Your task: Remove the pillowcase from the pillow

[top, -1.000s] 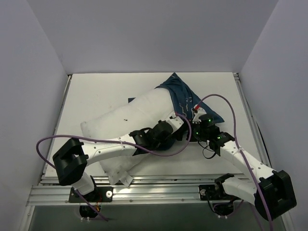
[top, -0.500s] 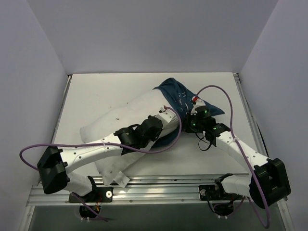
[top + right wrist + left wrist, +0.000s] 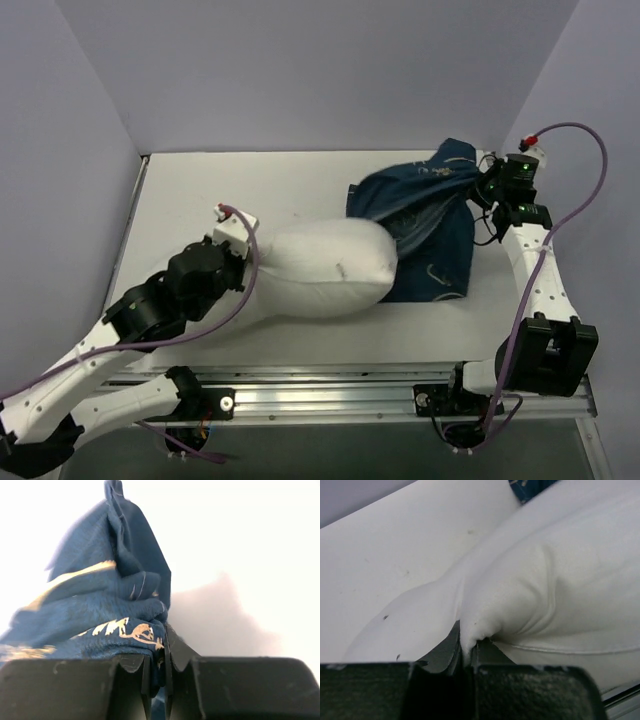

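Note:
The white pillow (image 3: 325, 268) lies across the middle of the table, and its right end is out of the navy pillowcase (image 3: 428, 225). The pillowcase is stretched toward the far right corner. My left gripper (image 3: 248, 243) is shut on a pinch of the pillow's middle. In the left wrist view a fold of the pillow (image 3: 555, 580) runs down between the closed fingers of the left gripper (image 3: 468, 652). My right gripper (image 3: 488, 185) is shut on a bunched corner of the pillowcase (image 3: 100, 610), and that cloth is clamped in the right gripper (image 3: 156, 662).
The white table (image 3: 220, 185) is walled at the back and on both sides, and the right wall (image 3: 570, 110) stands close to the right gripper. An aluminium rail (image 3: 330, 400) runs along the near edge. Purple cables (image 3: 575, 128) loop off both arms.
The right gripper closed on the pillowcase and pulled it to the far right corner. The left arm drew the pillow leftward, and the pillow has slid out of the cover.

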